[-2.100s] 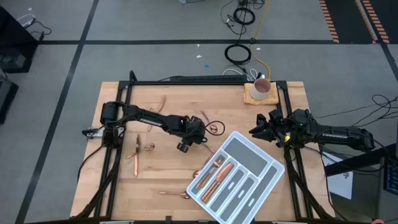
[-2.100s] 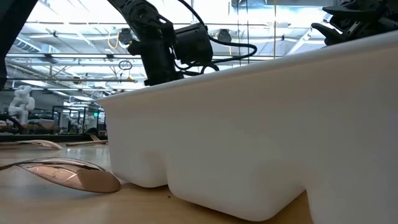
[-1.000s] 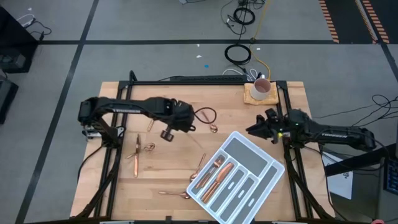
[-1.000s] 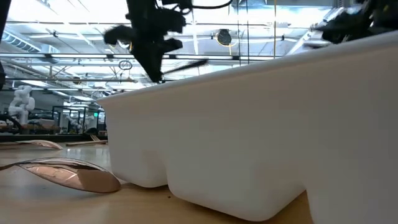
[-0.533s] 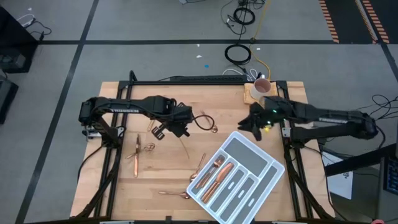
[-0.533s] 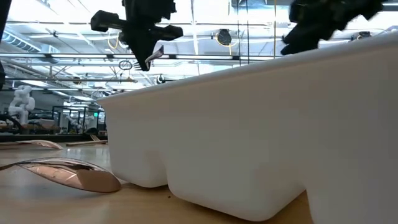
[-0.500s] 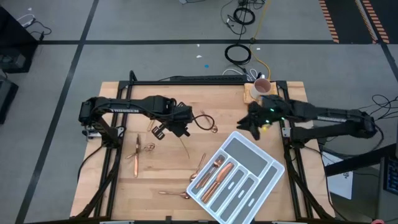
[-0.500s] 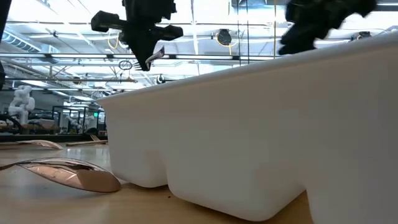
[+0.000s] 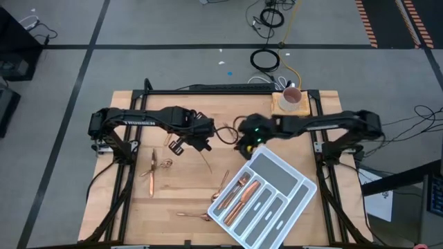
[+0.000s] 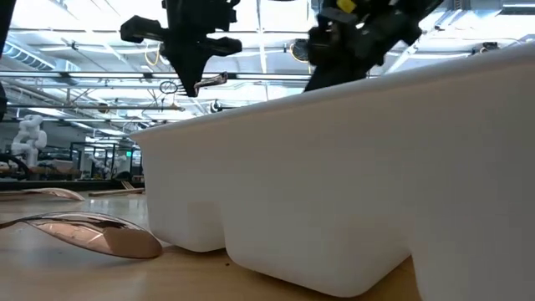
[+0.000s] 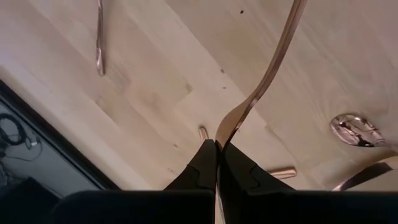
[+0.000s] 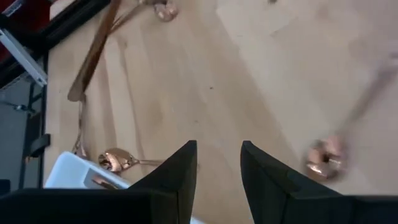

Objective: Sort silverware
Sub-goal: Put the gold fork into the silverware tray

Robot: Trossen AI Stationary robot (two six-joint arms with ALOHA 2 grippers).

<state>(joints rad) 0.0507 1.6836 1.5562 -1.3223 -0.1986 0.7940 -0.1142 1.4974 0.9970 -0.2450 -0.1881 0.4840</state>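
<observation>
Copper fork [image 11: 264, 84] pinched in left gripper [image 11: 216, 148]; right gripper [image 12: 217, 163] part-open, empty, above table [image 9: 138, 200].

Left claw [image 9: 203, 146] clamped shut mid-table; right claw [image 9: 246, 147] parted, reaching inward.

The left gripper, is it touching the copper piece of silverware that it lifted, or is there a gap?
Touching. In the left wrist view the left gripper has its fingers pressed together on the end of the copper utensil, which extends away above the table.
</observation>
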